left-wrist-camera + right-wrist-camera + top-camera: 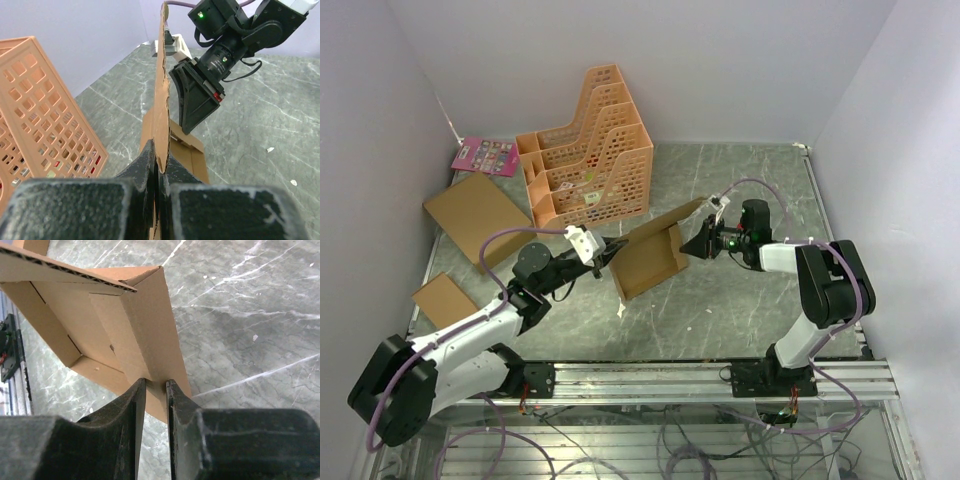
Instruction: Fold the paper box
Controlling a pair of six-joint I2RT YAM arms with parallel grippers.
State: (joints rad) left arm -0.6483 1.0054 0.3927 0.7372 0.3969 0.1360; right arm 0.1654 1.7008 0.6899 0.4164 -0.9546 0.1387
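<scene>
Paper box (648, 262) sits mid-frame in the top view, half-folded and tilted up off the table (750, 300). Left gripper (612, 250) fingers are clamped tight on its left flap edge. Right gripper (691, 246) fingers are part open at its right side wall.

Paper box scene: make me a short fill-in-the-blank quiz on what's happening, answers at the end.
The left end effector is ___ on the paper box's raised flap. The box's side wall sits ___ the fingers of the right end effector. The mesh file rack is ___. Answers: shut; between; orange.
</scene>
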